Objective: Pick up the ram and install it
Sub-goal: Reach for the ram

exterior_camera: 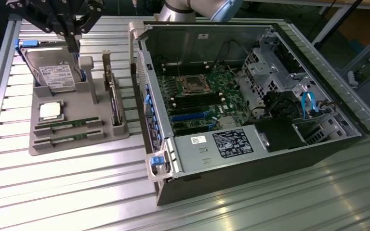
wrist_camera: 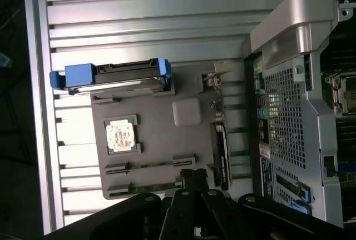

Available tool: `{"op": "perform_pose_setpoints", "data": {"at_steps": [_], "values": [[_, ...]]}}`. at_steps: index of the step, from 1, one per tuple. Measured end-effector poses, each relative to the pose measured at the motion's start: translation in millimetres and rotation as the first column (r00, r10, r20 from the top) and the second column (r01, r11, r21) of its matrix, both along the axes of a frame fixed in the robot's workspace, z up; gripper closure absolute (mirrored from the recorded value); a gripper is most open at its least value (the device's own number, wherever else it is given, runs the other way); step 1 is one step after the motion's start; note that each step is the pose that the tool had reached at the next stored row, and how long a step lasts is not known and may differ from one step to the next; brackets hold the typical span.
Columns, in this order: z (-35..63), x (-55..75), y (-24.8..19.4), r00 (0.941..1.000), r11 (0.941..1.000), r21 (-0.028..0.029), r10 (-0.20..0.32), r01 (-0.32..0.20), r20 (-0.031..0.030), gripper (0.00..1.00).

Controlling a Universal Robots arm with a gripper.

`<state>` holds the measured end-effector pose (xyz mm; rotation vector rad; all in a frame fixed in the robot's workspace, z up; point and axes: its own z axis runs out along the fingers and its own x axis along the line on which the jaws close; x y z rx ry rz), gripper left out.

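Tray point(exterior_camera: 75, 147): left of the exterior view; holds hard drive point(exterior_camera: 56, 72), CPU point(exterior_camera: 50, 110), upright expansion card point(exterior_camera: 113, 103).
Ram point(exterior_camera: 66, 126): lies in the tray's front slots, a second stick point(exterior_camera: 66, 138) alongside.
Gripper point(exterior_camera: 73, 45): upper left, above the hard drive, fingers clenched, grasping nothing.
Case point(exterior_camera: 191, 41): open, its wall just beside the tray.
Room: bare table point(exterior_camera: 63, 192) in front of the tray.

My bench point(exterior_camera: 63, 192) is ribbed silver metal, with bright light glaring off its slats toward five o'clock in the exterior view. Beyond it at one o'clock, metal frame legs point(exterior_camera: 335, 21) stand over brownish floor point(exterior_camera: 367, 24).
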<state>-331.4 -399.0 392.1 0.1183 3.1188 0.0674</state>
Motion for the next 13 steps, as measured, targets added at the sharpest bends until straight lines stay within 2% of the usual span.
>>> {"op": "perform_pose_setpoints", "data": {"at_steps": [13], "values": [[-0.3,-31.0,0.0,1.0,1.0,-0.0001,0.0,0.0,-0.0039,0.9]]}}
